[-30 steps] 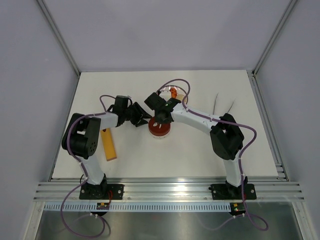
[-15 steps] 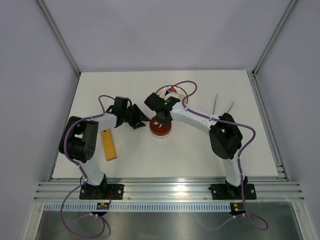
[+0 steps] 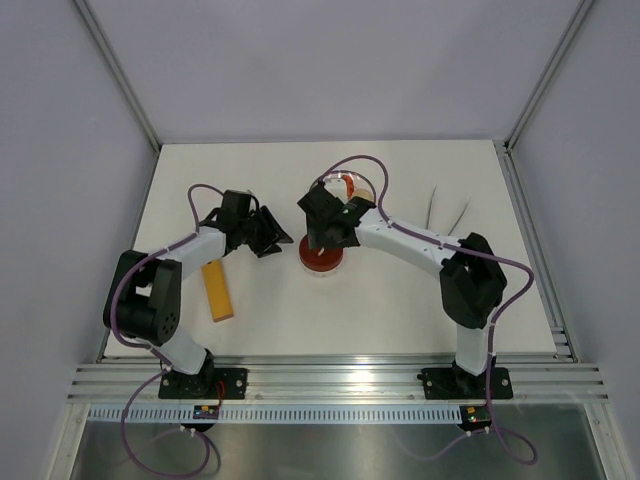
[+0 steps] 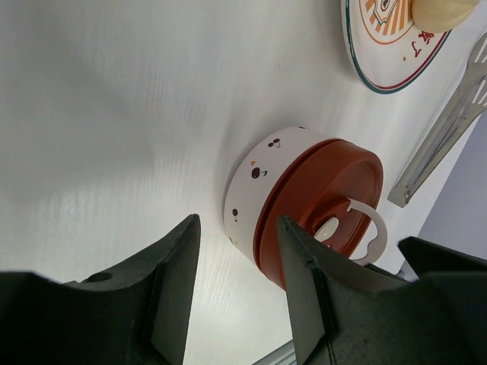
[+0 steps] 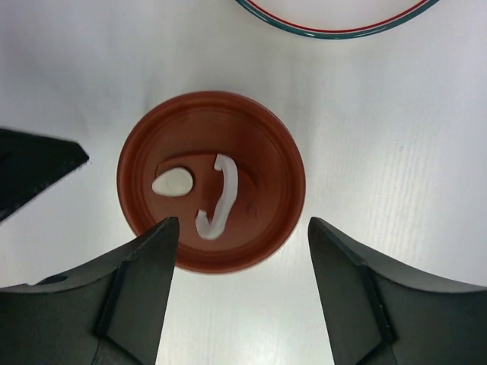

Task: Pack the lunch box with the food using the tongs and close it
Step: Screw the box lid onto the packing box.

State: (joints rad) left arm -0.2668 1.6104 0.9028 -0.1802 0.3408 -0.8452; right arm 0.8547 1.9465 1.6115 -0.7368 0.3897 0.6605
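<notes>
The lunch box [image 3: 320, 258] stands mid-table with its dark-red lid [image 5: 211, 190] seated on top. Its wall [image 4: 259, 171] is white with tiny dark marks. My right gripper [image 5: 243, 220] hovers just above the lid, open, with one finger on each side of the lid's near rim and nothing held. My left gripper [image 4: 237, 220] is just left of the box, apart from it; its jaws stand a little apart around bare table. The tongs [image 3: 447, 210] lie at the right of the table. A beige piece of food [image 4: 441, 9] and an orange piece [image 3: 345, 183] sit on the plate.
The white patterned plate [image 3: 338, 179] lies just behind the lunch box. A flat yellow-orange bar [image 3: 216, 288] rests near the left arm. The tongs [image 4: 449, 122] reach towards the plate's side. Frame posts and walls ring the table.
My right gripper has opened and let go of the lid, which stays on the box. The left gripper has drawn slightly away to the left.
</notes>
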